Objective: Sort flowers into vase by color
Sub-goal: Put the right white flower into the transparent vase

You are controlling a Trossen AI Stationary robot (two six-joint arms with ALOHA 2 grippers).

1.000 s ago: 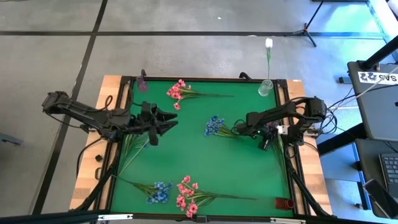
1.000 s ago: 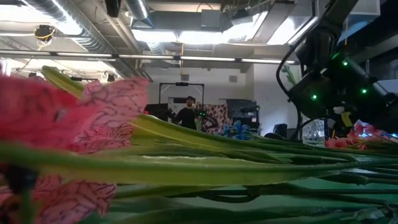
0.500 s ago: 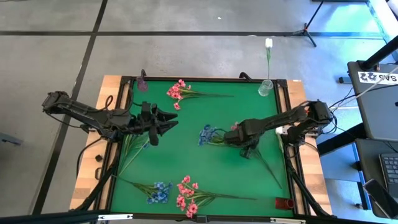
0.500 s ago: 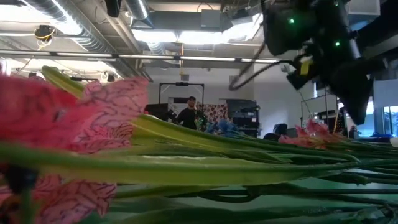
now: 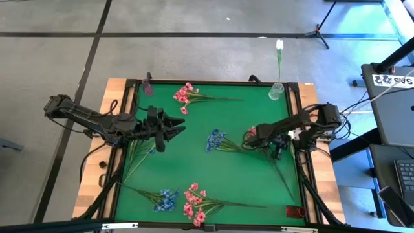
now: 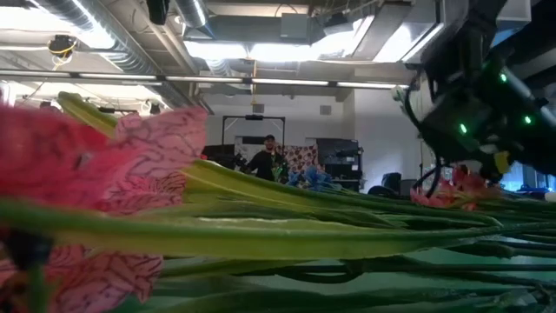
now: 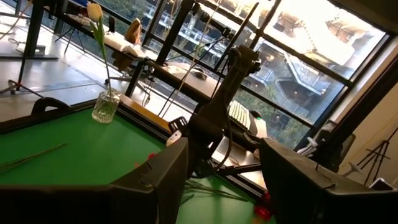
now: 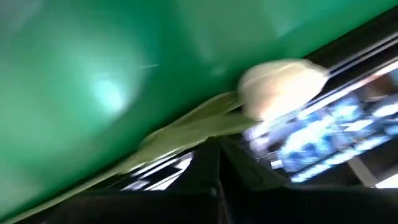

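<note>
A glass vase (image 5: pixel 276 91) at the table's far right holds one white flower (image 5: pixel 279 45) upright. My right gripper (image 5: pixel 253 137) is low over the mat's right half and shut. A pale bud (image 8: pixel 280 84) on a green stem shows just past its fingertips, and that long stem (image 5: pixel 281 173) trails toward the near right corner. Pink blooms (image 6: pixel 453 187) show beside this gripper. A blue spray (image 5: pixel 216 138) lies just left of it. My left gripper (image 5: pixel 173 128) waits open, held level above the mat's left side. My right gripper is shut but does not hold the white flower lying past its fingertips. The fingers slant down from the table's right side. I cannot tell whether it touches the pink blooms.
A pink spray (image 5: pixel 185 96) lies at the far middle, blue (image 5: pixel 167 199) and pink (image 5: pixel 194 204) sprays at the near edge, and green stems (image 5: pixel 134 155) below my left gripper. A dark small vase (image 5: pixel 147 85) stands far left, a red one (image 5: pixel 295 211) near right.
My right gripper swung toward the table's middle, then drew back toward the right edge, staying shut. The long stem under it swept along with it. The blue spray slid a little toward the left and near edges.
</note>
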